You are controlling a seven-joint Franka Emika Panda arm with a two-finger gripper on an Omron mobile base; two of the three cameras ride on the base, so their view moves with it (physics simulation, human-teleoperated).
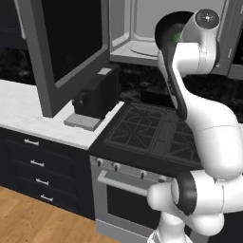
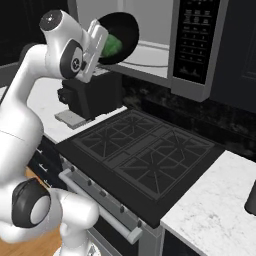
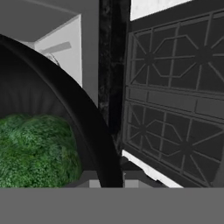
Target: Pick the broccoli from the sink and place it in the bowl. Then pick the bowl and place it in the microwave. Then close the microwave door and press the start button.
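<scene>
The glossy black bowl [image 2: 125, 27] hangs tilted steeply in front of the open microwave [image 1: 137, 33], with the green broccoli [image 2: 113, 45] lying inside it. My gripper [image 3: 110, 183] is shut on the bowl's rim [image 3: 89, 116], one finger on each side of the wall. In the hand view the broccoli [image 3: 37, 148] sits close on the left. From the left base view the bowl [image 1: 167, 26] shows just past my wrist, level with the light grey cavity. The microwave door [image 1: 61, 42] stands swung wide open to the left. The sink is out of view.
A black coffee machine [image 1: 97, 92] stands on the white counter [image 1: 28, 114] under the open door. The dark gas stove [image 2: 145, 155] lies below the microwave. The microwave's control panel [image 2: 192, 40] is at its right. More white counter [image 2: 215, 210] lies to the stove's right.
</scene>
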